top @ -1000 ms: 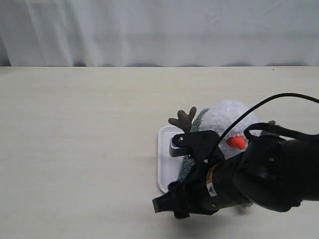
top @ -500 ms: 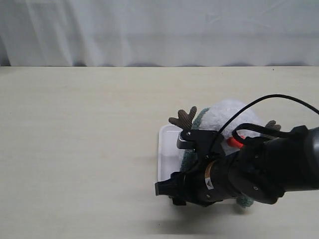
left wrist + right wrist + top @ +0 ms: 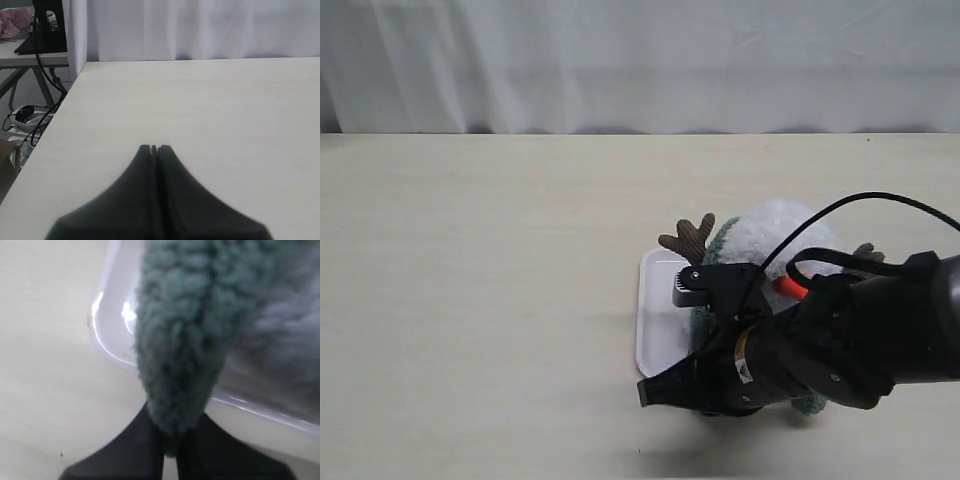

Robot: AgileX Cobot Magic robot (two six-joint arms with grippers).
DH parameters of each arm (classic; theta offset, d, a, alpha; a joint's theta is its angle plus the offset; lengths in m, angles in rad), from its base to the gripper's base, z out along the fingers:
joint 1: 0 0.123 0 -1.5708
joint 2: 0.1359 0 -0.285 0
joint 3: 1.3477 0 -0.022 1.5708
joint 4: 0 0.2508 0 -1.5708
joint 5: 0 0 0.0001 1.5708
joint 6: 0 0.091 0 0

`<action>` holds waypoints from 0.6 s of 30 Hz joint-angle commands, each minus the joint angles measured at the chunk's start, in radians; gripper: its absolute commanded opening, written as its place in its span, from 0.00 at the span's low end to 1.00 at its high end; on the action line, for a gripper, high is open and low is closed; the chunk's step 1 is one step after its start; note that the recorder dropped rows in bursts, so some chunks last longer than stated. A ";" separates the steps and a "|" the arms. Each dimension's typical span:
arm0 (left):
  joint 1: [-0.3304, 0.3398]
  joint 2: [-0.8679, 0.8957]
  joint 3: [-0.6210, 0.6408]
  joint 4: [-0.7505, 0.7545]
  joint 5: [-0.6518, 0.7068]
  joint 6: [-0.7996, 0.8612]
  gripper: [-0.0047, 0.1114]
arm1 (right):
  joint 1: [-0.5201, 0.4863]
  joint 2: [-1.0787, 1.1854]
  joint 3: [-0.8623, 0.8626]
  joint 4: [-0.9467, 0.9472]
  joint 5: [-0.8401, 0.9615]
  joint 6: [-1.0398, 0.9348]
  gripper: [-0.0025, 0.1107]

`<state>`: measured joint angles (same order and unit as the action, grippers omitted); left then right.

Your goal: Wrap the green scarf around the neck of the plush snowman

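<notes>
The plush snowman (image 3: 778, 232) lies on a white tray (image 3: 655, 325), its orange nose (image 3: 783, 287) and both brown twig arms (image 3: 688, 238) showing. The green scarf (image 3: 719, 236) curves round the edge of its head and runs down beside it. The snowman's neck is hidden behind my right arm (image 3: 800, 355). In the right wrist view my right gripper (image 3: 170, 442) is shut on the scarf's (image 3: 175, 340) rounded end, by the tray's rim (image 3: 107, 337). My left gripper (image 3: 155, 148) is shut and holds nothing, over bare table far from the snowman.
A white curtain (image 3: 640, 60) runs along the table's far edge. In the left wrist view the table's side edge (image 3: 60, 100) drops to a floor with cables (image 3: 22, 117) and a second table (image 3: 30, 52).
My right gripper has shut on the scarf's end; half a second ago it stood open. The right arm dropped lower over the tray's front edge. The snowman has not moved.
</notes>
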<state>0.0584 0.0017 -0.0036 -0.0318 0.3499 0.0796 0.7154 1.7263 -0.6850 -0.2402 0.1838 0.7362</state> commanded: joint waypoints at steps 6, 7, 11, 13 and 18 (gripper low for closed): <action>-0.005 -0.002 0.004 -0.004 -0.018 -0.002 0.04 | -0.004 -0.161 0.000 -0.012 0.323 -0.147 0.06; -0.005 -0.002 0.004 -0.004 -0.018 -0.002 0.04 | -0.004 -0.178 0.000 -0.012 0.351 -0.155 0.06; -0.005 -0.002 0.004 -0.004 -0.018 -0.002 0.04 | -0.004 -0.211 0.000 -0.025 0.451 -0.213 0.06; -0.005 -0.002 0.004 -0.004 -0.018 -0.002 0.04 | -0.004 -0.211 0.000 -0.052 0.502 -0.220 0.06; -0.005 -0.002 0.004 -0.007 -0.018 -0.002 0.04 | -0.004 -0.207 0.000 -0.082 0.510 -0.220 0.06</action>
<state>0.0584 0.0017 -0.0036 -0.0318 0.3499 0.0796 0.7154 1.5225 -0.6850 -0.3051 0.6891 0.5310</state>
